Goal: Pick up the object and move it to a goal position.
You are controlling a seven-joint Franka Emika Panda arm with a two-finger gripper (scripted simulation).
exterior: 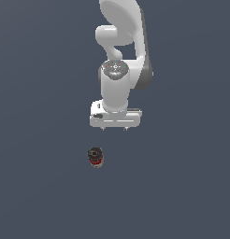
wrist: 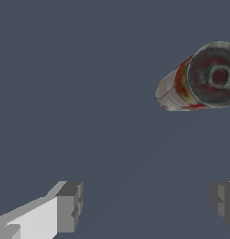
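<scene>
The object is a small can [exterior: 95, 157] with a dark round top and a red and white banded side. It stands upright on the flat grey surface. My gripper [exterior: 115, 128] hangs above the surface, apart from the can and toward the exterior view's right of it. Its two fingertips are spread wide with nothing between them. In the wrist view the can [wrist: 198, 78] shows off to one side of the open gripper [wrist: 147, 205], outside the gap between the fingers [wrist: 69, 205].
The flat dark grey surface [exterior: 182, 186] fills both views. The white arm [exterior: 121, 42] rises behind the gripper.
</scene>
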